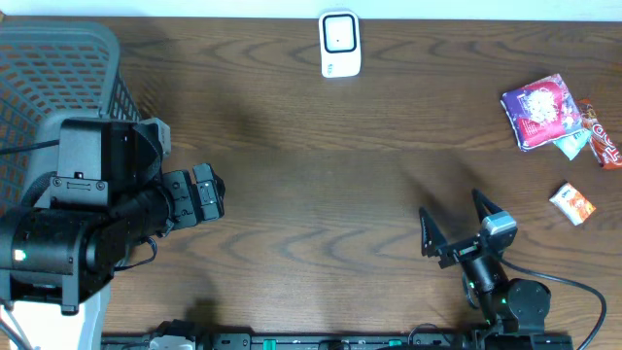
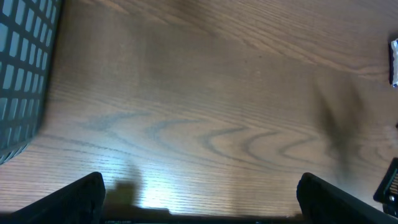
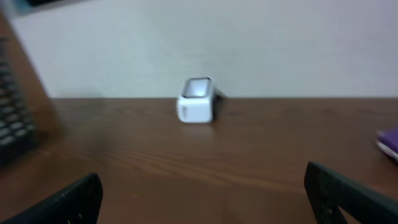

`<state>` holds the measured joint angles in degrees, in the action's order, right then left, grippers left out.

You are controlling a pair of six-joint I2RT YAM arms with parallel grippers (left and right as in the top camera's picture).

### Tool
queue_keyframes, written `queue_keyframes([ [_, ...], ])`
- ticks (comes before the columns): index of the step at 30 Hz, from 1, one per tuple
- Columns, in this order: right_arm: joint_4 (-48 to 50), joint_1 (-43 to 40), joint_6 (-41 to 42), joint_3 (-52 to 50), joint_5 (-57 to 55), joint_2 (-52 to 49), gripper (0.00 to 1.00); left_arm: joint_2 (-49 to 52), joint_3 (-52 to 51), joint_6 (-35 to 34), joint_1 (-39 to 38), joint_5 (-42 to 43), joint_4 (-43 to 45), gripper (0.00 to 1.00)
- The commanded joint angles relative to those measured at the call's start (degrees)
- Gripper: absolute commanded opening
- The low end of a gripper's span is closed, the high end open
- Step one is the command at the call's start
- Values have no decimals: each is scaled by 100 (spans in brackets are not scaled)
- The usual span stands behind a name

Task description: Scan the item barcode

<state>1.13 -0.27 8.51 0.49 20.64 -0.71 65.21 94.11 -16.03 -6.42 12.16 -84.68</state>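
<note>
Overhead, the wooden table (image 1: 321, 165) carries a grey mesh basket (image 1: 58, 78) at its far left corner. The left arm sits over much of the basket, so its inside is mostly hidden and I cannot tell what it holds. A white barcode scanner (image 1: 339, 44) stands at the middle of the far edge, well apart from everything else.

The items to scan lie loose on the right side of the table, in no container. A purple snack packet (image 1: 541, 112) lies nearest the far edge. A teal packet (image 1: 573, 146) and a red packet (image 1: 604, 141) lie just beside it, overlapping at their edges. A small orange-and-white box (image 1: 572, 203) lies alone, nearer the front.

The right gripper (image 1: 451, 209) hovers near the front edge with its jaws spread wide and nothing between them. It faces the scanner, which the right wrist view shows blurred against the pale wall.

The left gripper (image 2: 199, 186) is also wide open and holds nothing. Its fingers (image 2: 68, 199) show only at the bottom corners of the left wrist view. Bare wood lies between them, with the basket wall at the left edge.
</note>
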Motion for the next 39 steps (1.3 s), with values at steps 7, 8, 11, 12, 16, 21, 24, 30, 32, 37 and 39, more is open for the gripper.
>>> queue_keyframes([
  [7,-476,48,-625,-17,-1071,39,99,7,7,101,24,66,-13,98],
  [8,-476,48,-721,-17,-1073,39,99,7,7,101,24,66,-13,98],
  [11,-481,48,-855,-17,-1158,39,99,7,7,101,24,66,-13,98],
  [12,-483,48,-914,-17,-1174,42,99,7,7,101,24,66,-13,98],
  [16,-496,48,-1137,-17,-1196,39,99,7,7,101,24,66,-13,98],
  [21,-525,48,-1139,-13,-1403,39,99,7,7,101,24,66,-13,98],
  [24,-527,48,-1130,-13,-1414,39,99,7,7,101,24,66,-13,98],
  [30,-546,48,-909,-11,-1530,39,99,7,7,101,24,66,-13,98],
  [32,-566,48,-562,-7,-1628,39,99,7,7,101,24,66,-13,98],
  [37,-564,48,-380,-7,-1604,39,99,7,7,101,24,66,-13,98],
  [39,-564,48,-382,-7,-1604,39,99,7,7,101,24,66,-13,98],
])
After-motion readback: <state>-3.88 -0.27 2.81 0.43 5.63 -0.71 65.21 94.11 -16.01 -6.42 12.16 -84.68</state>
